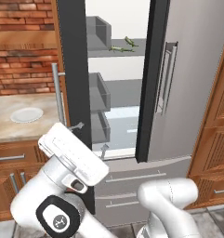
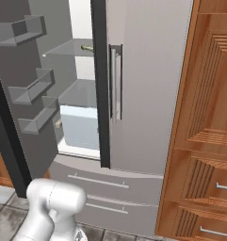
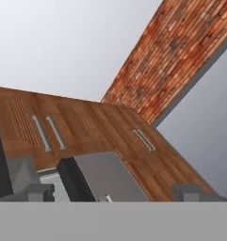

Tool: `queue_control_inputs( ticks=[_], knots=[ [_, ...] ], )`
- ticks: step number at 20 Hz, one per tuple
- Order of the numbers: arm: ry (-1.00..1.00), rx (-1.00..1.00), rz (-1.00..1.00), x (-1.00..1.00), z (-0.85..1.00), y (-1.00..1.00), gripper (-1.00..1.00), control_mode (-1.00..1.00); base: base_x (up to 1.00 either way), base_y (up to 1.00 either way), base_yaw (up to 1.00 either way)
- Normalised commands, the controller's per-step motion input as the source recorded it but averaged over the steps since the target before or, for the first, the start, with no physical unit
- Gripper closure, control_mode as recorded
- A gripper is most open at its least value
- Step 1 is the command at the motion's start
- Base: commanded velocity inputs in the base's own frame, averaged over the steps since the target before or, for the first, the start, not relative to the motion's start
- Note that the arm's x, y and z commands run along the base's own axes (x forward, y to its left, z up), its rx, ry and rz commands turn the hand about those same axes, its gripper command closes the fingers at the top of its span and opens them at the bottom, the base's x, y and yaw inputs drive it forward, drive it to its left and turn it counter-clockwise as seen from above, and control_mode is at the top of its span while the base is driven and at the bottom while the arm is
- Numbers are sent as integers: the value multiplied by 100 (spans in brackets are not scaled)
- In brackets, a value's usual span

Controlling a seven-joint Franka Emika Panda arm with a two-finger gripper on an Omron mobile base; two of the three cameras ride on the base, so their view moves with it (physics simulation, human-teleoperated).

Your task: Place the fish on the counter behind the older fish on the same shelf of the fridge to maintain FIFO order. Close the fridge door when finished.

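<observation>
Two fish lie on the top shelf, well above and beyond your jaws: a front fish and a rear fish just behind it. The plate on the counter, off to the left of the jaws, looks bare. So I judge the placing done and the door-closing step in hand.

Your gripper stands wide and holds nothing, right beside the black edge of the open door. Next you need to get the hand around to the outer face of that door, or to its handle, and push it shut without catching the door bins.

From the right, the closed door hides all but a bit of fish. You cannot tell which fish is the newer.
</observation>
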Motion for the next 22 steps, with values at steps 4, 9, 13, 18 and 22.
queue_control_inputs(
  ticks=[4,9,13,18,22],
  knots=[
    [0,0,0,35,-21,66,-100,-100,0,0,0],
    [0,0,0,55,-16,36,-100,-100,0,0,0],
    [3,1,0,70,-16,34,-100,-100,0,0,0],
    [6,2,0,80,-26,35,-100,-100,0,0,0],
    [9,4,0,88,-33,42,-100,-100,0,0,0]
  ],
)
